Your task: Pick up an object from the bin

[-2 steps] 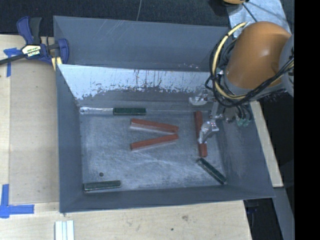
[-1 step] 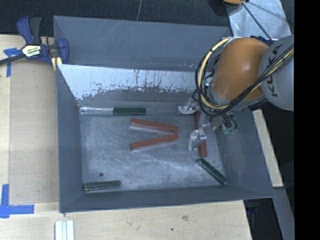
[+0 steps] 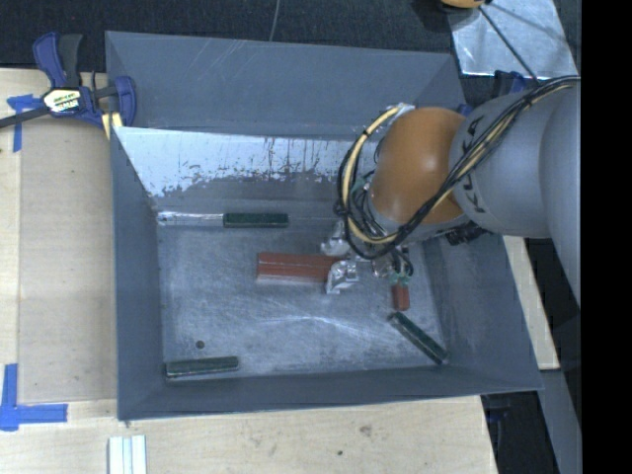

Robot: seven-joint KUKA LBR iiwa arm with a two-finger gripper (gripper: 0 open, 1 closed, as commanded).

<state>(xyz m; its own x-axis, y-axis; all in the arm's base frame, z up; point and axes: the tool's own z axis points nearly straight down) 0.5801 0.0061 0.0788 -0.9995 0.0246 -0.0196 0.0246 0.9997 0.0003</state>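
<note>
My gripper (image 3: pixel 339 262) is low over the middle of the bin floor, under the arm's orange dome. Its two metal fingertips (image 3: pixel 343 280) stand open on either side of the right end of a red-brown rectangular block (image 3: pixel 288 268). The block lies flat on the floor, pointing left. I cannot tell whether the fingers touch it. Just right of the gripper is a small red-brown piece (image 3: pixel 400 295). Below that, a dark green bar (image 3: pixel 417 336) lies at a slant near the front right corner.
Another dark green bar (image 3: pixel 255 220) lies along the back wall, and a third (image 3: pixel 202 366) lies by the front left corner. A small dark dot (image 3: pixel 200 344) sits just above that one. The arm and its cables cover the bin's right side.
</note>
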